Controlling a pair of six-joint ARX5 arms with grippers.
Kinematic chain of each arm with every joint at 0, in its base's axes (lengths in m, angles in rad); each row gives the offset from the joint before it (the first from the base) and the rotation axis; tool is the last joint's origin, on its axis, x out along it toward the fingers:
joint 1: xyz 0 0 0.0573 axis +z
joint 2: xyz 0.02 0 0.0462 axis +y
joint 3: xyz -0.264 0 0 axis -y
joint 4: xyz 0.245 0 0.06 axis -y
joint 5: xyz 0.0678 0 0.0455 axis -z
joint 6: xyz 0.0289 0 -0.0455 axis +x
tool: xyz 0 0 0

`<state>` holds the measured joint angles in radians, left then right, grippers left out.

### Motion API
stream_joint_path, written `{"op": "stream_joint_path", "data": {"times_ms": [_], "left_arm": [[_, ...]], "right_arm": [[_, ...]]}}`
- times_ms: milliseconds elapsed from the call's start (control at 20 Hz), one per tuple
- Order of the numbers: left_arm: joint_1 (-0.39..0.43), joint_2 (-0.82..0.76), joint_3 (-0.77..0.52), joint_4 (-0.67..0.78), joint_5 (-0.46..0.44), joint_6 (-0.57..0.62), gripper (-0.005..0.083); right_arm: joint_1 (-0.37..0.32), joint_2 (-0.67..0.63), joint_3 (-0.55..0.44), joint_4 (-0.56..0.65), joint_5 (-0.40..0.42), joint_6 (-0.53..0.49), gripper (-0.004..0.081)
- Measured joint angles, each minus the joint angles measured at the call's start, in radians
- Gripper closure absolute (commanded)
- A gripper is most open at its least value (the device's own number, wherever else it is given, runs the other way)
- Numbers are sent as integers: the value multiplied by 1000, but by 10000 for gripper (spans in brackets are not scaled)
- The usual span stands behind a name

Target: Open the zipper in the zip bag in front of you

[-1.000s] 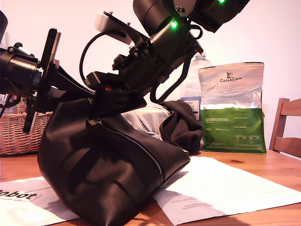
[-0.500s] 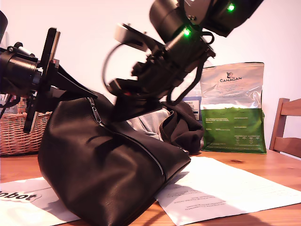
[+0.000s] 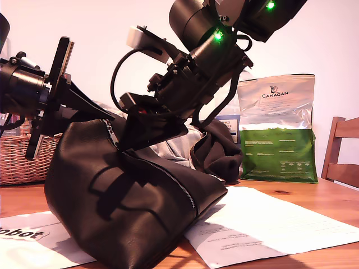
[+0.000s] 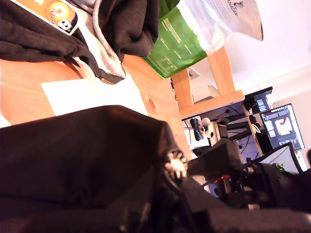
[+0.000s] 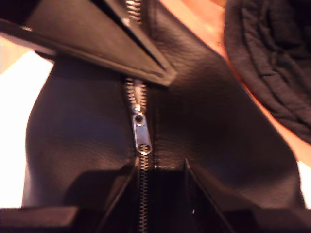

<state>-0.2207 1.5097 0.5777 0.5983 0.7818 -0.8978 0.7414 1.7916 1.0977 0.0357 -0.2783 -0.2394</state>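
Note:
The zip bag (image 3: 129,207), dark leather, slumps on the table with its end at the exterior view's left held up. The zipper (image 3: 168,176) runs down its top edge, and its silver pull tab (image 3: 111,131) hangs near the raised end. My first gripper (image 3: 92,112) reaches in from the exterior view's left and is shut on that raised end; its wrist view is partly filled by the leather (image 4: 82,155). My second gripper (image 5: 158,167) comes down from above, open, straddling the zipper teeth. The pull tab (image 5: 141,136) lies just beyond its fingertips, untouched.
A wicker basket (image 3: 19,157) stands at the exterior view's left. Behind the bag lie dark and grey clothes (image 3: 216,148), a water bottle (image 3: 230,106) and a CANAGAN pouch (image 3: 277,129). Paper sheets (image 3: 263,224) cover the wooden table. A chair (image 3: 342,151) is at that view's right.
My second gripper lifted off the bag toward the exterior view's right, then came back down near the pull tab. The bag's raised end sits about as high as before. The first arm stayed put.

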Motion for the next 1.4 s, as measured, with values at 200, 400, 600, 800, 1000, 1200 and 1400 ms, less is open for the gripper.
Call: {"op": "stream_joint_path", "data": {"times_ms": [200,400,600,800,1000,1200,1400], "left_arm": [[0,0,0,-4,-2,0,797],[0,0,0,-7,-4,7,797],[0,0,0,-8,-1,7,797],[0,0,0,-8,2,7,797],[0,0,0,-8,3,7,797],[0,0,0,-7,3,7,797],[0,0,0,-7,3,7,797]], "right_arm": [[13,0,0,24,-2,4,504],[20,0,6,19,-4,7,505],[19,0,21,31,-3,7,505],[19,0,21,41,-3,7,511],[19,0,21,41,-3,7,579],[19,0,21,29,-4,7,579],[19,0,21,17,-4,8,650]]}}
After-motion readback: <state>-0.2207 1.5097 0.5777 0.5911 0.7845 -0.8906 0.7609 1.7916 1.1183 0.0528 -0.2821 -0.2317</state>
